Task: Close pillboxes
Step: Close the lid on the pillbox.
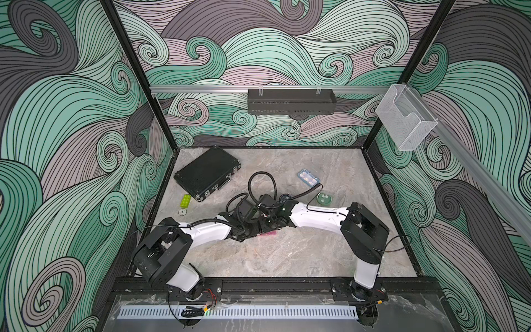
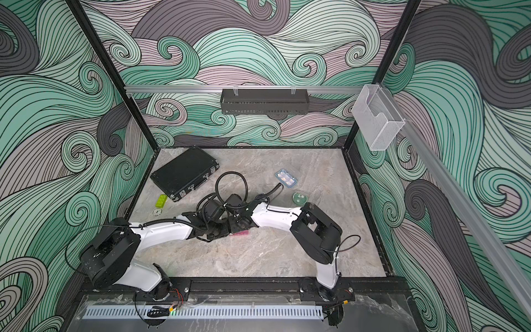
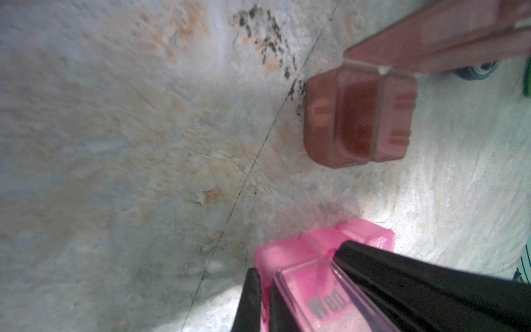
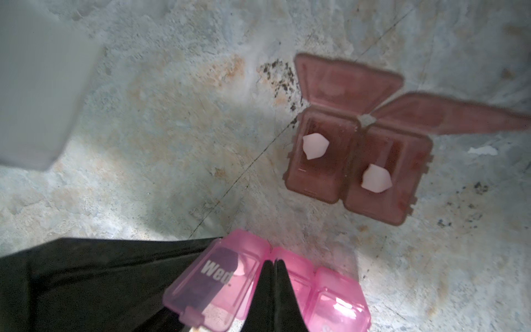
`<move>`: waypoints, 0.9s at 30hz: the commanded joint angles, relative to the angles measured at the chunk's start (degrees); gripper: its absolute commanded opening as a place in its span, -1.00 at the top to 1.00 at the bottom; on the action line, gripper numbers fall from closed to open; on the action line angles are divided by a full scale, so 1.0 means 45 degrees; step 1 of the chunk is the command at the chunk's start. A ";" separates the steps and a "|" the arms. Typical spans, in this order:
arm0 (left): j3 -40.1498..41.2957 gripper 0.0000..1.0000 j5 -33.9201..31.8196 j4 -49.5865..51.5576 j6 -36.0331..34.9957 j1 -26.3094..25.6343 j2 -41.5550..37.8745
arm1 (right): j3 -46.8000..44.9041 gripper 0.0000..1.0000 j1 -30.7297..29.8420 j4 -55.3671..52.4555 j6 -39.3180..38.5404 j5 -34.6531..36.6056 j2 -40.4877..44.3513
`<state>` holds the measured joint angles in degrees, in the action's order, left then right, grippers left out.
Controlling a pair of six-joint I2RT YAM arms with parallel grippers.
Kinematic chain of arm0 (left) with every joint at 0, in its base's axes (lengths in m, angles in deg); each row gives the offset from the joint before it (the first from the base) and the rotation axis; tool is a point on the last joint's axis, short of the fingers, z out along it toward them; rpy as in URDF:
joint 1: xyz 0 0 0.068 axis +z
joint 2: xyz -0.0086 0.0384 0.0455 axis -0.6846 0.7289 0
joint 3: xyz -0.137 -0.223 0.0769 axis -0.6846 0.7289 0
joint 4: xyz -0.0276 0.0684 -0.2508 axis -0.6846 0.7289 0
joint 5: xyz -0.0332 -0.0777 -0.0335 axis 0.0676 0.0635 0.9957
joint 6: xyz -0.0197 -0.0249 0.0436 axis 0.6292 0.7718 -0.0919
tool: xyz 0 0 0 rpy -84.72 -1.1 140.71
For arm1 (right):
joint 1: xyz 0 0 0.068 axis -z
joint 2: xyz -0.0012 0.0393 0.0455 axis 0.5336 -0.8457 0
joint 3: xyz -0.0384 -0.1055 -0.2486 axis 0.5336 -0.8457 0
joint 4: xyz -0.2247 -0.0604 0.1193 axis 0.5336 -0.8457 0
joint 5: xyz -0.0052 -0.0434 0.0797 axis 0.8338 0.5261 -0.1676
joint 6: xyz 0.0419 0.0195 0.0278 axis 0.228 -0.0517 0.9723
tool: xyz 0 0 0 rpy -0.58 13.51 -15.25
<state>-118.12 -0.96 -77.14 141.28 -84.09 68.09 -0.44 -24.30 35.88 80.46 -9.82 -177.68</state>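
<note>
Meeting at the pink pillbox (image 1: 269, 234) just below frame centre, left gripper (image 3: 263, 277) and right gripper (image 4: 273, 263) both show jaws pinched together.

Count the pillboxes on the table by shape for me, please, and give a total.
Rectangular: 3 (pink pillbox, brown pillbox, light-blue pillbox)
Round: 2 (dark-blue pillbox, green pillbox)
Total: 5
</note>
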 commanded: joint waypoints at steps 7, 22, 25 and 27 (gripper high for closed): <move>-0.0322 1.00 0.0005 -0.0556 0.0371 -0.0055 0.0440 | -0.2191 1.00 -0.1379 -0.2593 0.0368 0.0085 -0.0733; -0.0335 1.00 -0.0019 -0.0439 0.0323 -0.0055 0.0275 | -0.2824 1.00 -0.1518 -0.2028 0.0712 0.0333 0.0468; -0.0339 1.00 -0.0043 -0.0327 0.0283 -0.0055 0.0113 | -0.2993 1.00 -0.1234 -0.1965 0.0709 0.0234 0.1725; -0.0438 1.00 -0.0043 -0.0143 0.0198 -0.0055 0.0020 | -0.3096 1.00 -0.0771 -0.1923 0.0524 -0.0301 0.2675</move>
<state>-118.34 -1.14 -78.60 141.96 -84.33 69.18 -12.63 -30.27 33.56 83.08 -9.93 -169.25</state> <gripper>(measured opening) 0.050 0.046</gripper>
